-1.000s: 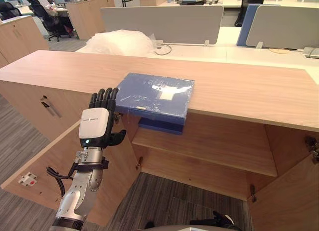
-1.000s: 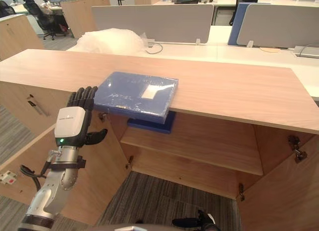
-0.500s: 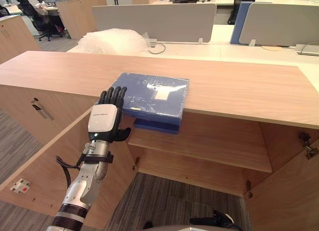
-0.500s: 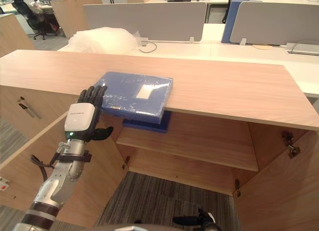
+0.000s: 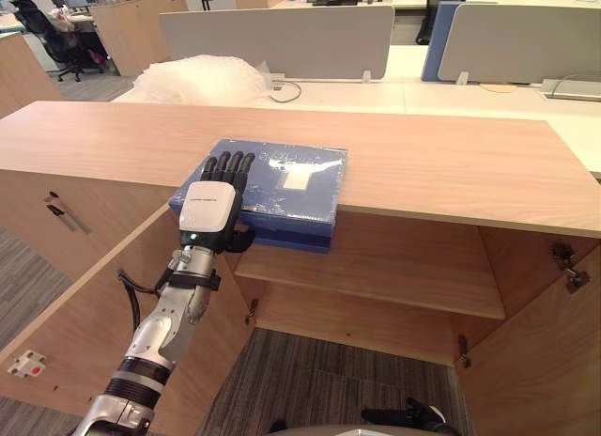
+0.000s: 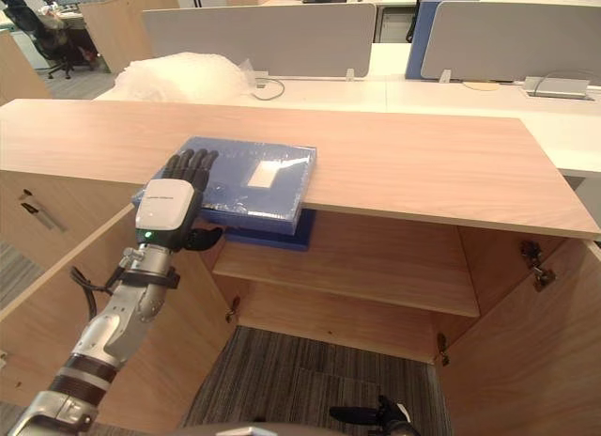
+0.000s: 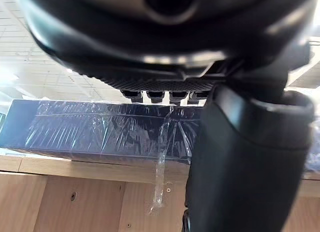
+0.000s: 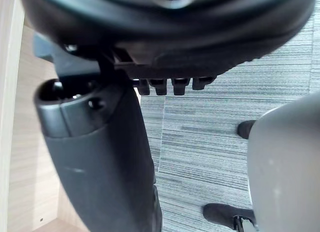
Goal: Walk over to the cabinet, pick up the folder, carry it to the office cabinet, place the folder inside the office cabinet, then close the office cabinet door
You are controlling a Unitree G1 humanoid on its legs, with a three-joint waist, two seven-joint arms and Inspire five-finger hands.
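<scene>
The left hand [image 5: 210, 213] is raised at the front edge of the bench [image 5: 451, 163], the wooden top of the cabinet [image 5: 394, 309]. Its fingers [image 5: 231, 165] are straight and spread open, reaching over the near left corner of the folder [image 5: 310, 196]. I cannot tell whether they press on it or hang just above it. The thumb [image 5: 243, 239] stands apart from them, lower, just below the folder's front edge. In the left wrist view the fingertips show just above the folder's wrapped side.

The folder is blue, flat and sealed in clear plastic film, with a pale label on its cover past the fingertips. It lies on the bench, under and beyond the fingers, with its front edge at the bench's front edge.

Below the fingers the cabinet is open. One door [image 5: 84, 314] is swung out beneath the left arm, and the other door [image 5: 545, 361] is out on the far side from the fingers. Inside is one wooden shelf [image 5: 394, 262]. On it, just under the folder and beside the thumb, lies a second dark blue flat thing [image 5: 291, 239]. The compartment under the shelf holds nothing that I can see.

Well beyond the fingers, on the desk behind the bench, is a heap of clear plastic wrap [image 5: 202, 79].

The right hand [image 8: 170, 37] shows in its own wrist view over grey carpet [image 8: 210, 142], its fingers [image 8: 172, 85] loose and holding nothing.
</scene>
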